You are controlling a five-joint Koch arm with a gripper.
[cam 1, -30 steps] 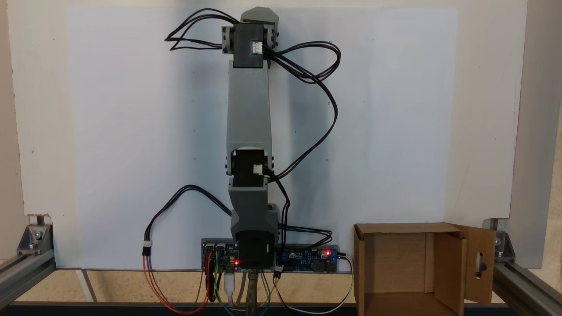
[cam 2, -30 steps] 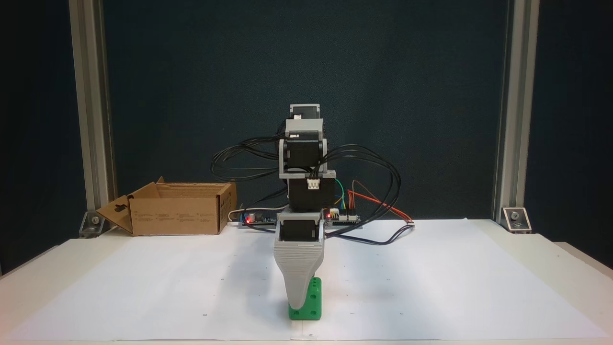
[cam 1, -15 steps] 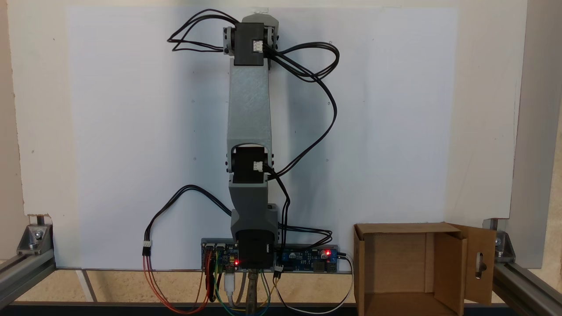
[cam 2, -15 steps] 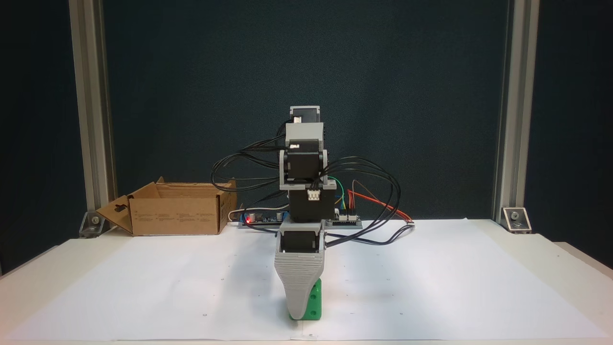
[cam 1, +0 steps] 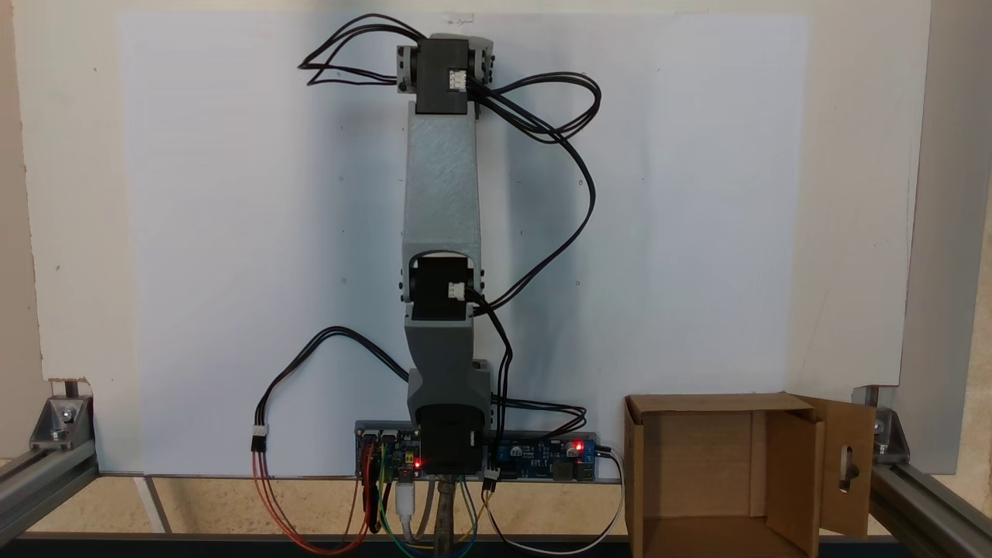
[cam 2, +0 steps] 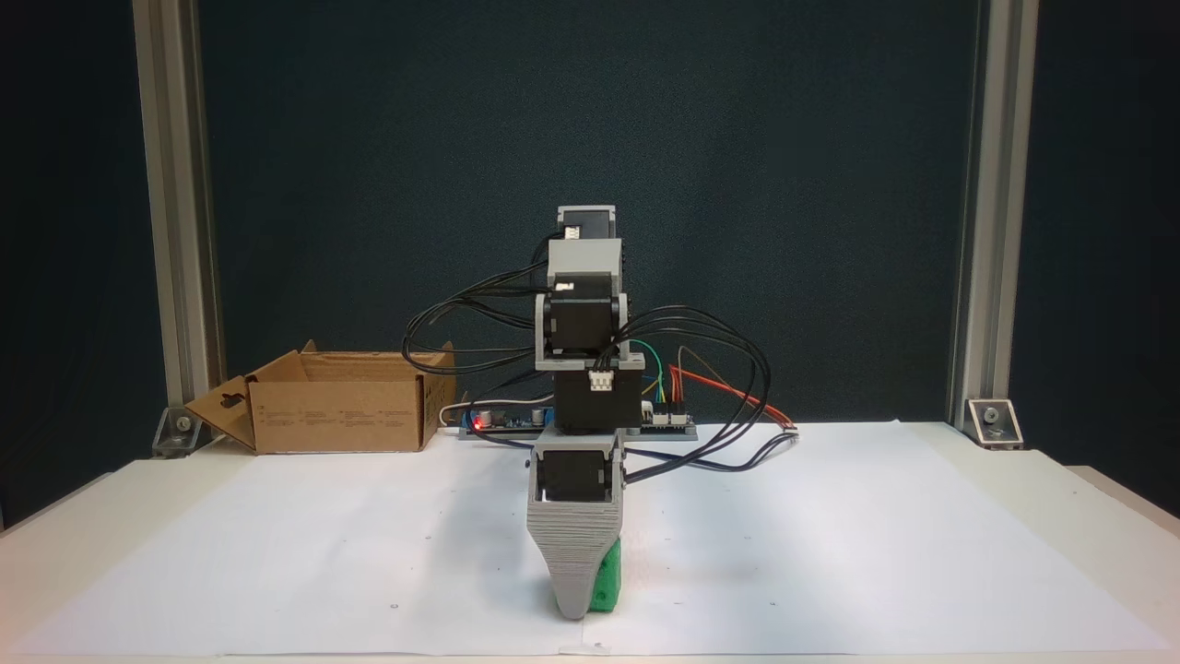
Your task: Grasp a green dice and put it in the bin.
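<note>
The green dice (cam 2: 606, 579) lies on the white paper near the table's front edge in a fixed view. My gripper (cam 2: 576, 609) points down at it at a slight tilt. A broad grey jaw stands in front of the dice and hides its left part, with the tip at paper level. The other jaw lies behind it, so the opening cannot be judged. Seen from above, the arm is stretched far out from its base and its wrist motor (cam 1: 446, 74) covers what is below. The bin (cam 2: 341, 415), an open brown cardboard box (cam 1: 709, 403), sits beside the arm's base.
Black cable loops (cam 1: 558, 116) hang off the arm's sides. A circuit board (cam 1: 542, 453) with coloured wires sits at the base. Aluminium frame posts (cam 2: 175, 231) stand at the table's back corners. White paper (cam 2: 830, 553) covers the table.
The arm has reached farther out from its base and the wrist has dropped a little. The grey jaw now covers more of the dice.
</note>
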